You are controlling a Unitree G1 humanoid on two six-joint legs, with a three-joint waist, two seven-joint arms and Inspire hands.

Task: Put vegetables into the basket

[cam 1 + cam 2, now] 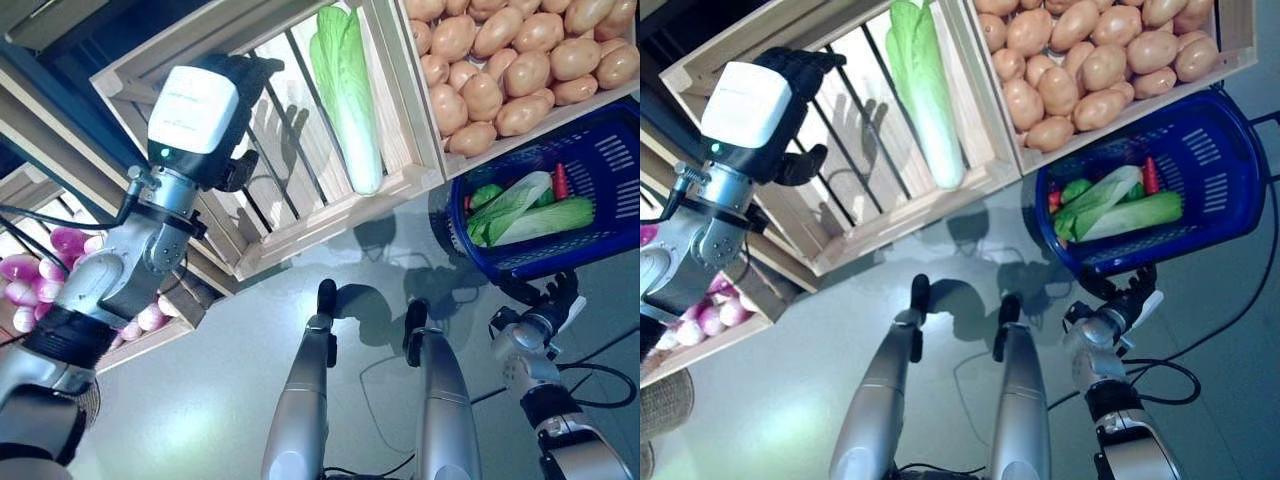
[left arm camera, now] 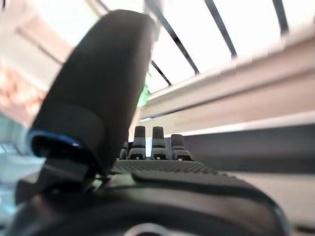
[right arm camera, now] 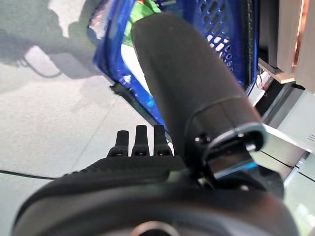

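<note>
A single long napa cabbage lies against the right wall of a slatted wooden crate, its white base at the crate's front rail. The left hand is raised over the same crate's left half, fingers loosely extended and apart, holding nothing. In the neighbouring crate sit more than a dozen potatoes. The blue basket hangs just below that crate's front edge, carrying two leafy greens, a green pepper and one red chilli. The right hand is open just below the basket, holding nothing. Purple onions fill a lower crate, too many to count.
</note>
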